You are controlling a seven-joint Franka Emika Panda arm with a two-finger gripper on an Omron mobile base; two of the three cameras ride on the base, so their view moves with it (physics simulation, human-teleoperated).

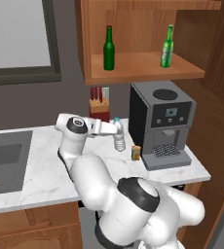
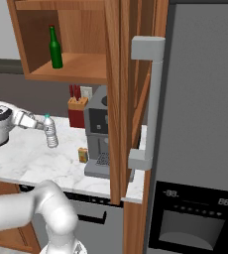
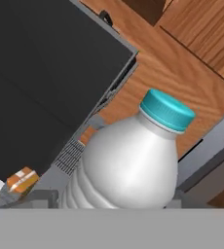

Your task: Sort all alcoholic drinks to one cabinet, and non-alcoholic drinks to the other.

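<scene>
The water bottle [image 1: 119, 139] [image 2: 50, 133], white ribbed plastic with a blue cap, is the non-alcoholic drink. It leans slightly over the marble counter [image 1: 46, 170], left of the coffee machine. My gripper [image 1: 117, 128] [image 2: 43, 124] reaches in level from the left and is shut on the bottle's upper part. In the hand view the bottle [image 3: 128, 165] sits close up between the jaws and hides the fingertips. Two green beer bottles stand upright on the shelf of the wide open cabinet [image 1: 143, 70]: a dark one [image 1: 108, 48] [image 2: 55, 48] at left and a bright one [image 1: 167, 47] at right. The other cabinet is out of view.
A black coffee machine [image 1: 162, 124] stands right of the bottle, with a small orange box [image 1: 136, 152] at its left foot. A knife block [image 1: 99, 107] stands at the back wall. The sink [image 1: 4, 160] lies at far left. A grey fridge [image 2: 200, 124] stands to the right.
</scene>
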